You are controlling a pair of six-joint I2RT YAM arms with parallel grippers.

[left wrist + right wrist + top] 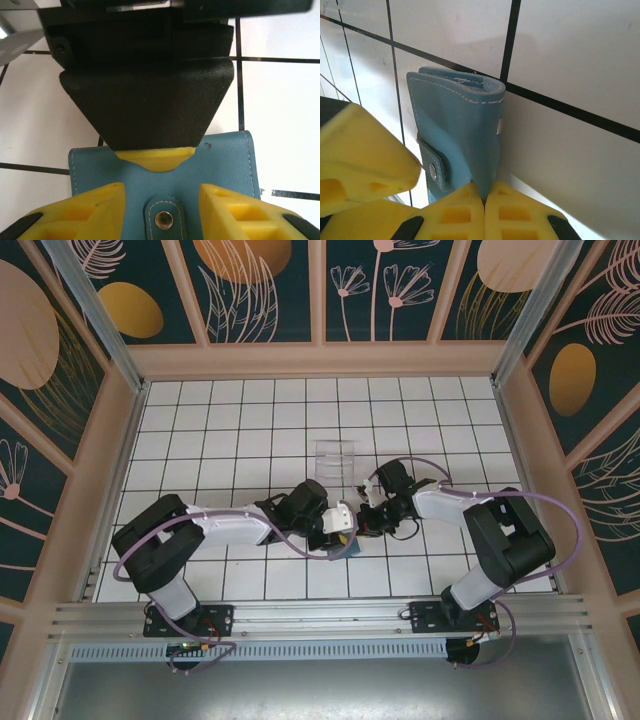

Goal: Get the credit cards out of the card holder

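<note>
Card holder point(220, 165) sits snapped shut on the counter point(280, 100), mid-width, toward the near edge. Left fingers point(95, 210) are part open either side of the strap tab point(162, 217), holding nothing. Right fingers point(460, 215) are shut, tips against one holder edge; whether pinching or pressing is unclear. Likely light, soft and bendy; take the tab first. Credit cards are hidden inside.

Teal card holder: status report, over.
Left fingers open, straddling snap strap. Right fingers shut, tips against teal folding card holder. Holder snapped closed. Clear plastic tray apart, beyond.
</note>
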